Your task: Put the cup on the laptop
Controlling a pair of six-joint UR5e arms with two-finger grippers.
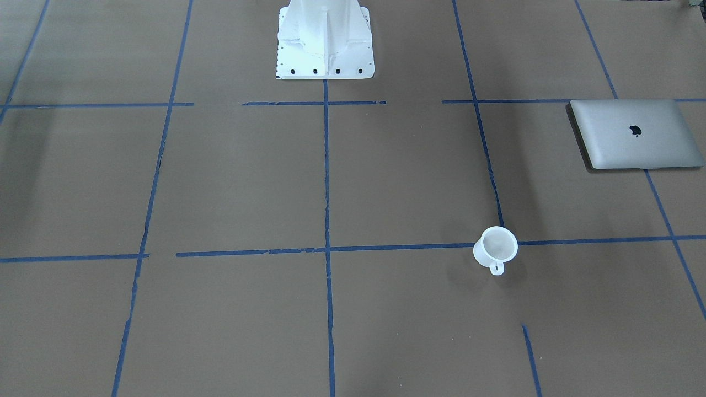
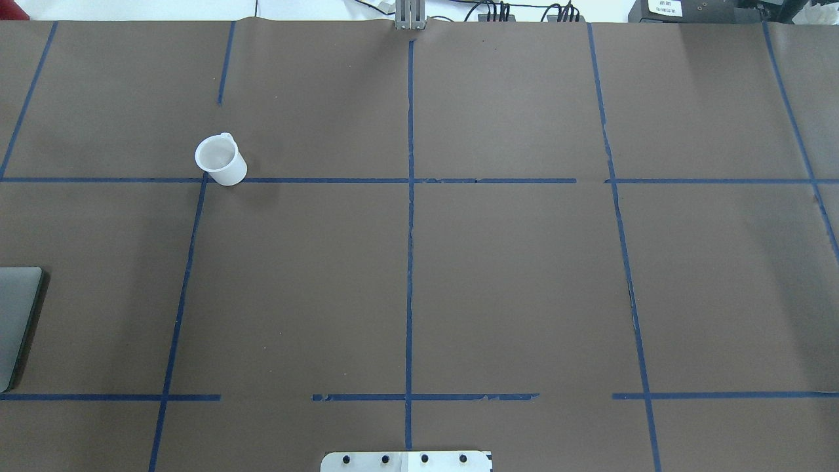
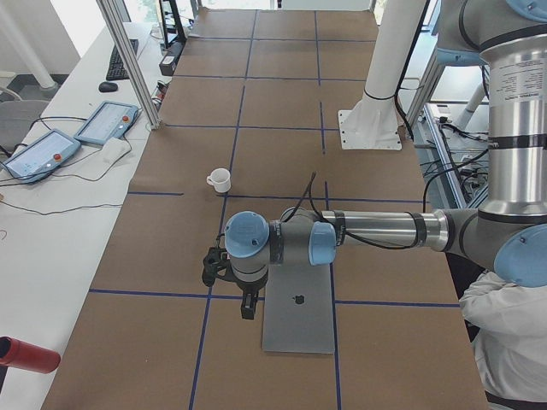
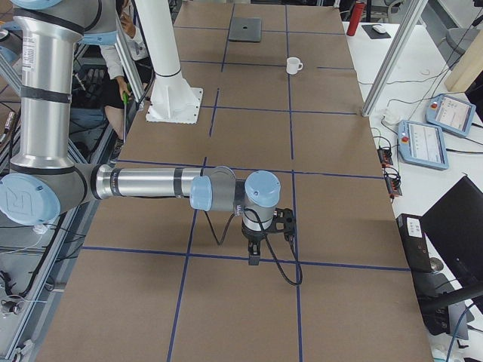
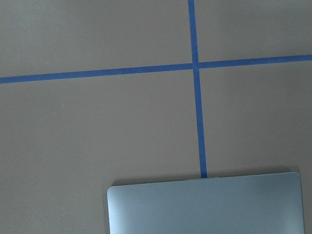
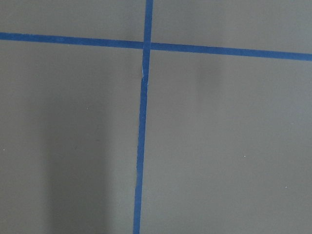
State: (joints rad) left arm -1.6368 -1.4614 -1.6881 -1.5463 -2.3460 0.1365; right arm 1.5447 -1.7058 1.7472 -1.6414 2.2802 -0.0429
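Currently, view by view.

Front-facing view. Shows the cup upright on the brown table, rim up, handle toward the camera, at a crossing of blue tape lines. Shows the laptop closed and flat near the right edge, logo up, well apart from the cup. Shows the white robot base at top centre.

Overhead view. Shows the cup in the far left part of the table. Cuts the laptop at the left edge, nearer the robot than the cup.

Left side view. Shows the left gripper pointing down, hanging above the table just beside the laptop. Cannot tell from here whether wide or narrow; holds nothing visible. Shows the cup farther along the table, apart from both.

Right side view. Shows the right gripper pointing down over a tape line, far from the cup and the laptop at the table's other end. Cannot tell its opening either.

Left wrist view. Looks straight down on bare table, a tape crossing and one edge of the laptop at the bottom.

Right wrist view. Looks down on table and a tape crossing only.
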